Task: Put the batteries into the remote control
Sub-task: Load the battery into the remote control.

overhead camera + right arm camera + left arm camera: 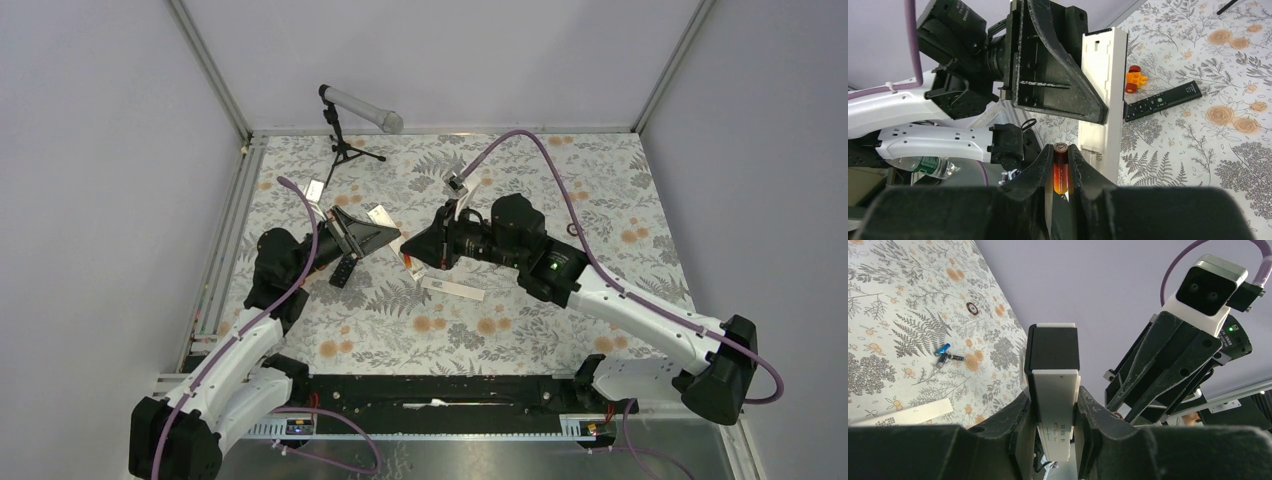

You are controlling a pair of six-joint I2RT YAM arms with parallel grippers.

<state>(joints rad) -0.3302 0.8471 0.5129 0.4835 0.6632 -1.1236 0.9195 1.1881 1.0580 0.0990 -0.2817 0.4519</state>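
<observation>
Clamping the white remote control (1054, 385) front to back in the left gripper (1053, 412), raised off the floral table (560, 330), recessed back turned toward the right arm. Pinching one red battery (1060, 175) lengthwise in the right gripper (1060, 152), metal end just beside the remote's long edge, contact impossible to judge. Flanked by loose batteries (943, 348) on the table, a black remote (1163, 100) and an orange toy car (1134, 80) beyond the held remote, a white strip (450, 288) near the grippers, with open table toward the right wall and near rail.
</observation>
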